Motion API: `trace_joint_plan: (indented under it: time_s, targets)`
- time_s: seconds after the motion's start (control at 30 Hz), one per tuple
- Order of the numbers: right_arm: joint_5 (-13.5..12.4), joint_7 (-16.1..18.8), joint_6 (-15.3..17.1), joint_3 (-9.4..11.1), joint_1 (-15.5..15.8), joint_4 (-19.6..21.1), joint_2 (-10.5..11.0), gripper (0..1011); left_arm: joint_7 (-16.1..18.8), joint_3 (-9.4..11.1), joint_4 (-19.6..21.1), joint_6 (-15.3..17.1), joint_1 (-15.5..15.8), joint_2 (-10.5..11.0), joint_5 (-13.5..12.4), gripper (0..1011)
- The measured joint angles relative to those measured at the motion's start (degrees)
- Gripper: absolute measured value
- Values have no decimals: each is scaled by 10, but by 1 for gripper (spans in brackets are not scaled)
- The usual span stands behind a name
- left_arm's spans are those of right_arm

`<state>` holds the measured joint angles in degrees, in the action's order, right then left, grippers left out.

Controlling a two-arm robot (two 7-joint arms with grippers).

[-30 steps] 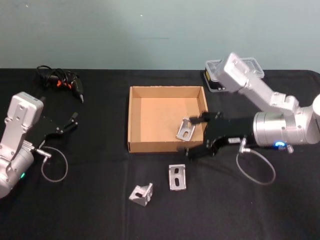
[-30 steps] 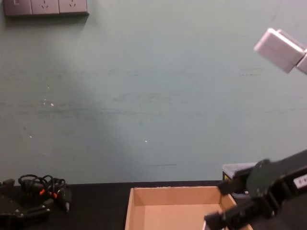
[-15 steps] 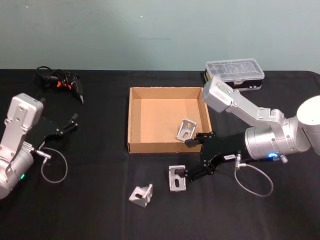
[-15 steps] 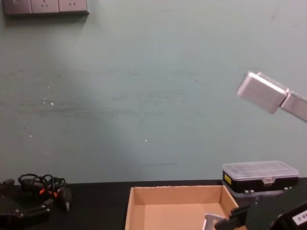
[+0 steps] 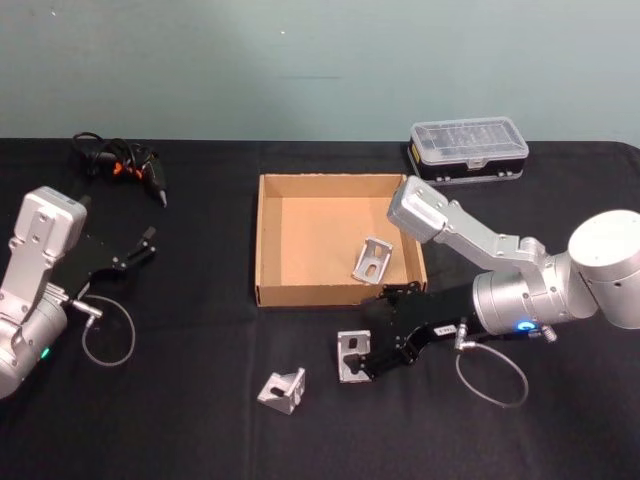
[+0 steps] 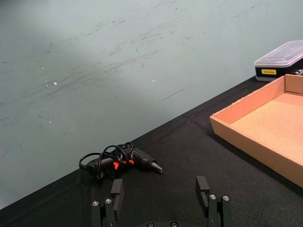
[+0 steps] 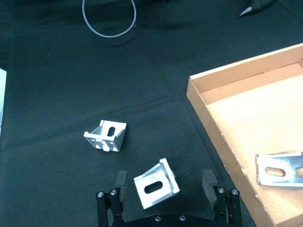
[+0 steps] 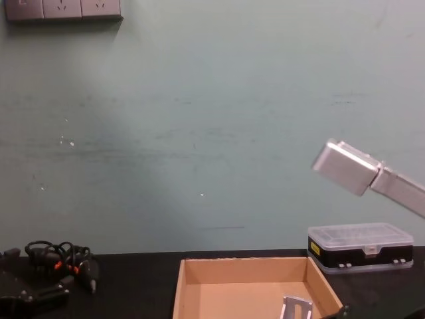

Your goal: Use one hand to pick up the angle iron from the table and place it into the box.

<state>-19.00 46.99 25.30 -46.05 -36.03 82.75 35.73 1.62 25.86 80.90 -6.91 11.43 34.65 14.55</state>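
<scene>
Two black claw-like grippers on silver-grey arms sit over the flat matte black tabletop (image 5: 200,420): the left gripper (image 6: 161,201) hangs at the far left, fingers (image 6: 116,194) spread and empty, with a black corded tool with orange marks (image 6: 120,161) lying beyond its fingertips. The right gripper (image 7: 163,182) is low, its fingers (image 7: 208,182) released and straddling a small silver slotted angle iron (image 7: 156,190) on the tabletop, a gap at each side; a second angle iron (image 7: 106,135) lies beyond the fingertips, apart. Just beside the finger farther from the robot stands the shallow tan cardboard box (image 7: 227,156), with a third angle iron (image 7: 279,169) on its floor.
</scene>
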Motion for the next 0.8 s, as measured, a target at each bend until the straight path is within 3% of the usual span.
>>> trace_joint_plan:
  time_s: [0.8]
  targets:
    - [-5,0,-11,-15,-15,-45,-22,1003,0,0,0,0,0,0,0,1000]
